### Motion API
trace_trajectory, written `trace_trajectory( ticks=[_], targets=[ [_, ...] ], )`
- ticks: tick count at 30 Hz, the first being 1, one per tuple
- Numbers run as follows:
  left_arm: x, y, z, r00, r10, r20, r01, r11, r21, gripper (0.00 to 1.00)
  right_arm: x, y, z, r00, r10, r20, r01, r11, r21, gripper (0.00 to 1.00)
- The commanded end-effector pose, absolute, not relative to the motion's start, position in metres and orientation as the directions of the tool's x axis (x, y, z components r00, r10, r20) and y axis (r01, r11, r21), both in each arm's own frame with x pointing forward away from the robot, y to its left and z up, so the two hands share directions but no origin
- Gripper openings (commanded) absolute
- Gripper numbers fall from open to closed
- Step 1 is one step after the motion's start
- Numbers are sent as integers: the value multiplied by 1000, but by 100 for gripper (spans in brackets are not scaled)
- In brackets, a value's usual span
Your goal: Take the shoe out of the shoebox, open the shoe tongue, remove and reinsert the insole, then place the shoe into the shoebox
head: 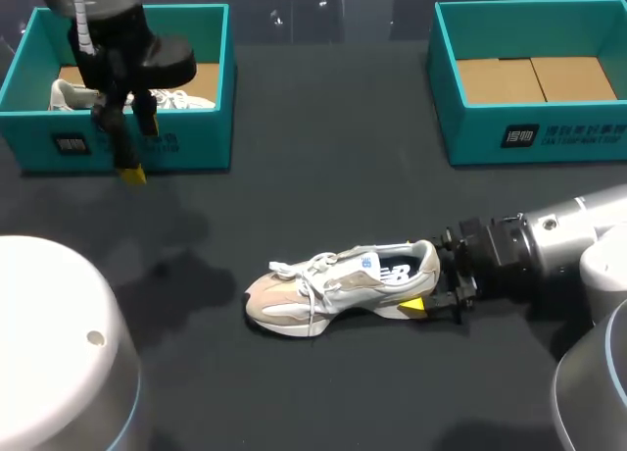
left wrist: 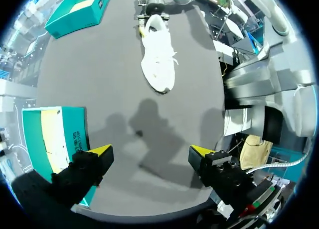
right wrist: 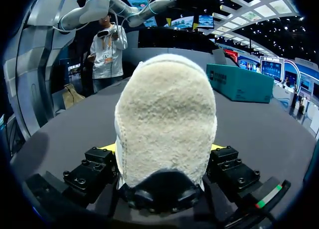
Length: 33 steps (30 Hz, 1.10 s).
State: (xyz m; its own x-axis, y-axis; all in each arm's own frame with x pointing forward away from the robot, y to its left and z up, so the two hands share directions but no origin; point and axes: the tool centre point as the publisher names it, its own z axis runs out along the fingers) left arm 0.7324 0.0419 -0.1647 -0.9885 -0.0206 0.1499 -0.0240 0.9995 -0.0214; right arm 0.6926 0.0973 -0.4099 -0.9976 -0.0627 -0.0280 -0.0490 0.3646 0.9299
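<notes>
A beige and white shoe (head: pixel 333 289) lies on its sole in the middle of the dark table, toe to the left. My right gripper (head: pixel 426 277) is shut on its heel. In the right wrist view the fleecy heel (right wrist: pixel 167 119) fills the gap between the fingers (right wrist: pixel 102 171). My left gripper (head: pixel 137 152) hangs open and empty over the front wall of the left teal shoebox (head: pixel 196 142). In the left wrist view, that gripper (left wrist: pixel 150 152) is above bare table, with the shoe (left wrist: pixel 158 59) far ahead and the box (left wrist: pixel 75 134) beside it.
A second white shoe (head: pixel 73 96) lies inside the left shoebox. The right teal shoebox (head: pixel 470 142) at the back right shows only its cardboard floor. Bare table lies between the two boxes and around the shoe.
</notes>
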Motion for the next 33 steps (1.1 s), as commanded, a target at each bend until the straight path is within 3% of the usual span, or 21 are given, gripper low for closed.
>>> trace_trajectory(
  ticks=[1, 12, 15, 22, 33],
  targets=[
    [721, 39, -174, -988, -2, 156, -7, 1000, -28, 100, 693, 99, -411, -998, -63, -28, -49, 368, 929, 0],
    [721, 39, -174, -988, -2, 156, -7, 1000, -28, 100, 693, 99, -411, -998, -63, -28, -49, 368, 929, 0],
    [710, 24, -183, -970, -162, 184, -172, 984, -40, 100, 693, 99, -411, -998, -63, -28, -49, 368, 929, 0],
    [683, -29, -200, -809, -575, 127, -567, 818, 96, 100, 693, 99, -411, -998, -63, -28, -49, 368, 929, 0],
    [669, -100, -218, -557, -828, 63, -811, 558, 176, 100, 693, 99, -411, -998, -63, -28, -49, 368, 929, 0]
  ],
)
